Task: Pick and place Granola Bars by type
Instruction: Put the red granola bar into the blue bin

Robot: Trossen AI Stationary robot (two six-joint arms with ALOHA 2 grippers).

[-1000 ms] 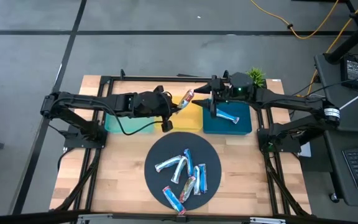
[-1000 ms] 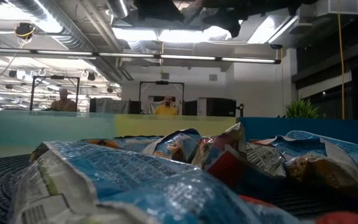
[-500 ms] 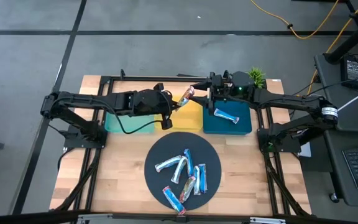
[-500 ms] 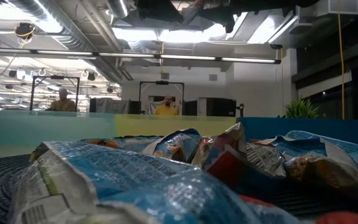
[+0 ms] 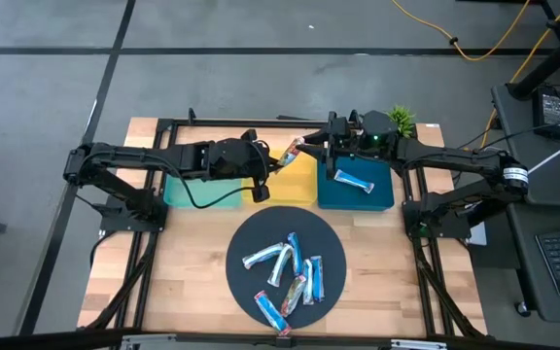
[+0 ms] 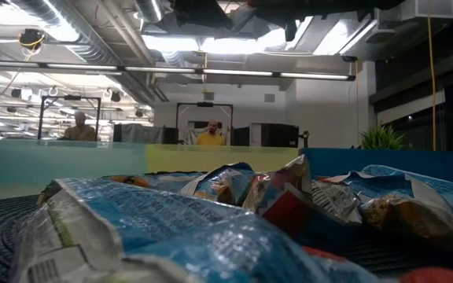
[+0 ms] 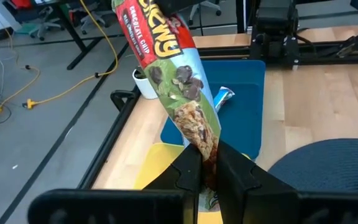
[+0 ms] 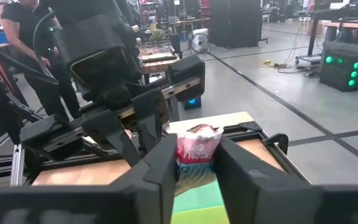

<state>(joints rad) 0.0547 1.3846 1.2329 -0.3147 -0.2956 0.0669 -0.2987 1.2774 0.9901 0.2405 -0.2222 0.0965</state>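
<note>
A red-brown chocolate-chip granola bar hangs in the air above the yellow tray. My left gripper is shut on its near end, and my right gripper comes from the right with its fingers closed on the bar's far end. One blue bar lies in the blue tray. Several blue, silver and red-brown bars lie on the dark round mat; they fill the foreground of the low view. My left gripper pinches the bar's lower crimped end between its two fingers. The fingers run along the bar, which rises slanting away from them, clear of the trays. My right gripper has the bar's other end between its two fingers, coming level from the table's right. The bar is clear of everything below.
A teal tray stands left of the yellow one, under the left arm. A small green plant stands at the far right corner. People show in the room behind the table.
My right gripper has tipped up and gone a little toward the table's far edge, onto the bar's far end. My left gripper has kept the bar held in the air over the yellow tray.
</note>
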